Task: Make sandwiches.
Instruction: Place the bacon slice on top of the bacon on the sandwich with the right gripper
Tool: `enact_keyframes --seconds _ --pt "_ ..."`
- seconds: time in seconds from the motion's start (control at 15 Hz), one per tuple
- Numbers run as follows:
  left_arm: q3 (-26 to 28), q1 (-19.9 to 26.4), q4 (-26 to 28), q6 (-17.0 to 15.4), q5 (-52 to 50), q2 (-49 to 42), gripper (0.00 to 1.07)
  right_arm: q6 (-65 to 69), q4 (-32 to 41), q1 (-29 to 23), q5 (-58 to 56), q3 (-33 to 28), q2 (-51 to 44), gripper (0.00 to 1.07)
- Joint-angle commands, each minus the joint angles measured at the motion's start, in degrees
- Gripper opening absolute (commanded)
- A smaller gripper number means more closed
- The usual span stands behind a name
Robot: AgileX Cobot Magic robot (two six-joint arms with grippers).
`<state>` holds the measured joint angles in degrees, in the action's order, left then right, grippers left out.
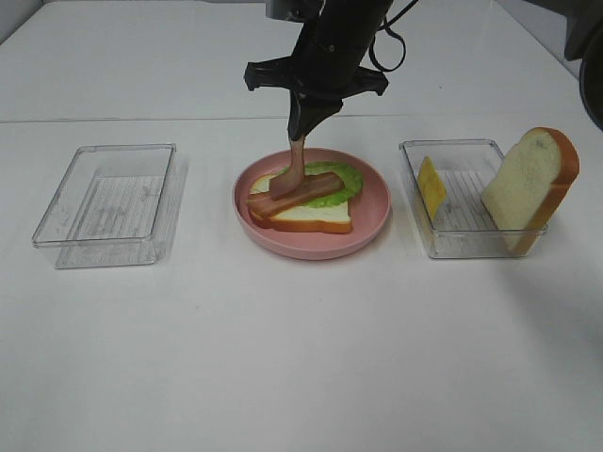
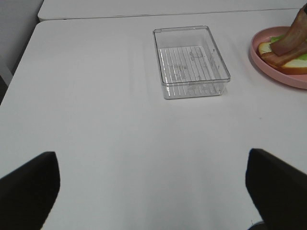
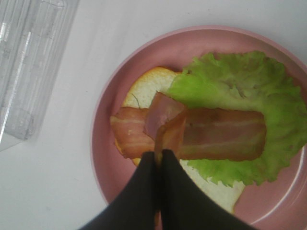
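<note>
Well to the left of the pink plate (image 1: 372, 229), the left arm's fingers (image 2: 29, 187) stand spread wide above the white surface (image 1: 283, 358), gripping nothing. Between them and the plate sits a clear tray (image 1: 104, 252), its ribbed floor showing through.

On the plate lies a bread slice (image 1: 316, 218) with an orange-brown crust. A ruffled lettuce leaf (image 1: 344, 181) is spread over it, and one bacon strip (image 3: 225, 134) lies flat across the leaf. The right arm's fingers (image 3: 139, 191) hang over the plate's middle, clenched on the top end of a second bacon strip (image 1: 294, 160). That strip dangles upright, with its lower end touching the flat one.

To the right of the plate, apart from it, a second clear tray (image 1: 471, 243) holds two things — a yellow cheese slice (image 1: 431, 186) tipped on edge at the end nearer the plate, and another bread slice (image 1: 528, 188) leaning upright at the far end, rising above the rim.
</note>
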<state>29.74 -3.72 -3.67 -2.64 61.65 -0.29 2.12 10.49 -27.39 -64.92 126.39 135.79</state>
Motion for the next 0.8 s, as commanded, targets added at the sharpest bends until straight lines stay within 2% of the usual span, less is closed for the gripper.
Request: enact_keyframes --seconds 0.07,0.4,0.47,0.53,0.6,0.67,0.8 --pt "-0.11 -0.29 -0.06 0.0 -0.34 -1.2 0.98 0.86 -3.67 0.11 -1.09 -0.23 0.63 0.0" --pt "-0.11 -0.29 -0.06 0.0 -0.34 -1.2 0.98 3.27 -9.17 0.11 -2.35 -0.23 1.38 0.0" --pt "-0.11 -0.29 -0.06 0.0 -0.34 -1.2 0.98 3.44 -9.17 0.11 -2.35 -0.23 1.38 0.05" --pt "-0.11 -0.29 -0.06 0.0 -0.34 -1.2 0.98 3.78 -9.17 0.11 -2.35 -0.23 1.38 0.21" --pt "-0.11 -0.29 -0.06 0.0 -0.34 -1.2 0.98 3.9 -9.17 0.11 -2.35 -0.23 1.38 0.53" --pt "-0.11 -0.29 -0.06 0.0 -0.34 -1.2 0.98 3.9 -9.17 0.06 -2.75 -0.11 1.38 0.75" --pt "-0.11 -0.29 -0.06 0.0 -0.34 -1.2 0.98 3.9 -9.17 0.06 -3.72 0.29 1.32 0.89"
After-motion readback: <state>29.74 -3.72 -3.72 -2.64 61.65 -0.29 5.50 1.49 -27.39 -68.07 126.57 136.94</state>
